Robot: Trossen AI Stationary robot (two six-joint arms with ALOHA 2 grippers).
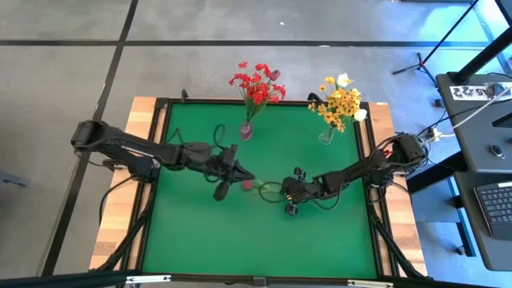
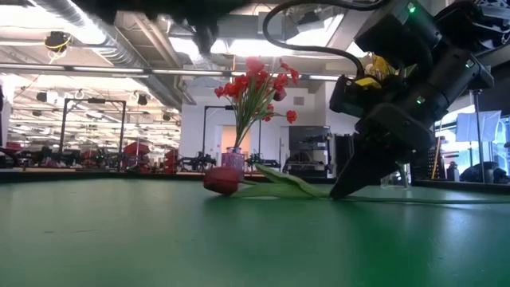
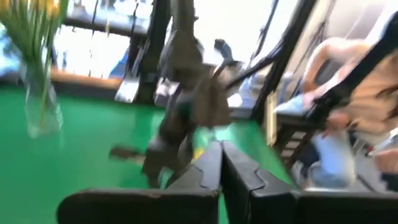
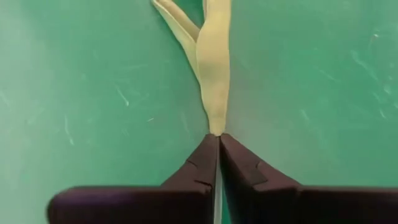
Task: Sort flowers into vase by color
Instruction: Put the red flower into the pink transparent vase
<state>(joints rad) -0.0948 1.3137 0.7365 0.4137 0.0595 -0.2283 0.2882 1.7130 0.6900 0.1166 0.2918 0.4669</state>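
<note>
right claw (image 4: 217, 138) is pinched on the thin stem of the dark red flower (image 2: 222, 180) lying on the green surface (image 1: 200, 232), looks light and floppy, so mid-stem grabbing seems smart.

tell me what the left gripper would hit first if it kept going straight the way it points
Probably the right arm: the left gripper, jaws shut, points straight at it over the green mat. Depth is unclear, so it might slip past.
</note>
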